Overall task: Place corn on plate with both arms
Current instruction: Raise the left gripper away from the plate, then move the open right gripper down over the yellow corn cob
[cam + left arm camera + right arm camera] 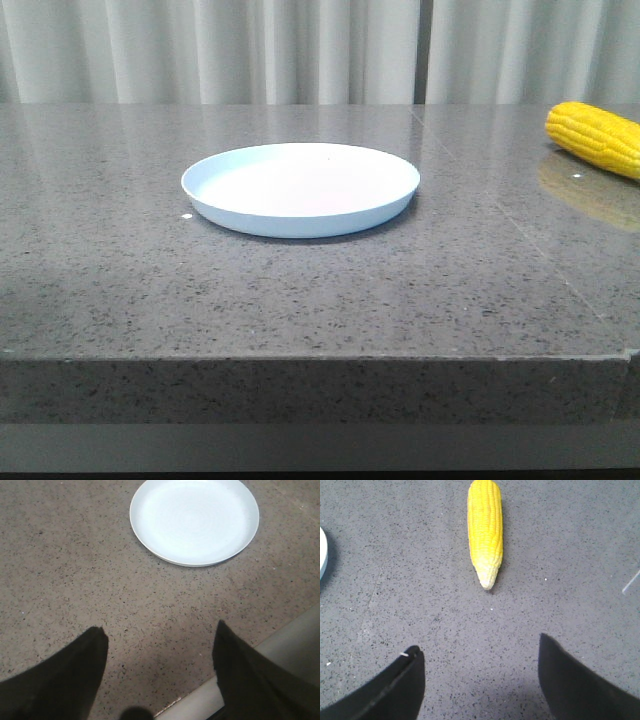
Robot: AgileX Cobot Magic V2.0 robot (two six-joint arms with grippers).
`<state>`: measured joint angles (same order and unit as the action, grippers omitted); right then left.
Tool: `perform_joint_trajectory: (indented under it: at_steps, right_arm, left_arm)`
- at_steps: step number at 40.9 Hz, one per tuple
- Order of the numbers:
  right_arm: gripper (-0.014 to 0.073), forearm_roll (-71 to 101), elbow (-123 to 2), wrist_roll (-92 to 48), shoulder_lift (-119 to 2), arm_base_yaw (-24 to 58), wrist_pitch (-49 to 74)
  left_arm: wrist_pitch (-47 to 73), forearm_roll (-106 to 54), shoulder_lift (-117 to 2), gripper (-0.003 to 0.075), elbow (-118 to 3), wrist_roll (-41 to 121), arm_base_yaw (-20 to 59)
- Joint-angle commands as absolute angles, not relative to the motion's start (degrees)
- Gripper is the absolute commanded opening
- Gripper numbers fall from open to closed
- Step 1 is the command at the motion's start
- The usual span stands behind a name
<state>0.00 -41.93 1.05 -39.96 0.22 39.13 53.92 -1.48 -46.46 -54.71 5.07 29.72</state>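
The yellow corn (597, 138) lies on the grey stone table at the far right, partly cut off by the frame edge. In the right wrist view the corn (485, 528) points its pale tip toward my right gripper (481, 642), which is open, empty and well short of it. The pale blue-white plate (300, 187) sits empty near the table's middle. Seen from the left wrist, the plate (194, 518) lies ahead of my left gripper (161, 632), which hangs open over bare table. Neither gripper shows in the front view.
The table's front edge (320, 357) runs across the front view, and a strip of that edge (270, 650) appears close under the left gripper. A sliver of the plate's rim (322, 552) shows at one side of the right wrist view. Pale curtains hang behind the table.
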Motion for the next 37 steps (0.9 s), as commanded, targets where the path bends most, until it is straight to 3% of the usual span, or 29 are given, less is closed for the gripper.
perform_joint_trajectory:
  at_steps: [1, 16, 21, 37]
  right_arm:
    - [0.051, -0.6, -43.7, 0.5, -40.1, 0.0, 35.1]
    - [0.0539, -1.3, -48.5, 0.5, -44.3, 0.0, 37.6]
    - [0.0664, -1.3, -54.3, 0.5, -51.0, 0.0, 43.3]
    - [0.0653, -2.3, -71.7, 0.5, -75.3, 0.0, 50.6]
  left_arm:
    - [49.8, -1.8, -43.7, 0.0439, -55.2, 4.3, 30.0]
    - [50.0, -1.8, -42.9, 0.0439, -55.2, 4.3, 30.0]
    - [50.0, -1.8, -42.9, 0.0439, -55.2, 4.3, 30.0]
    - [50.0, -1.8, -42.9, 0.0439, -55.2, 4.3, 30.0]
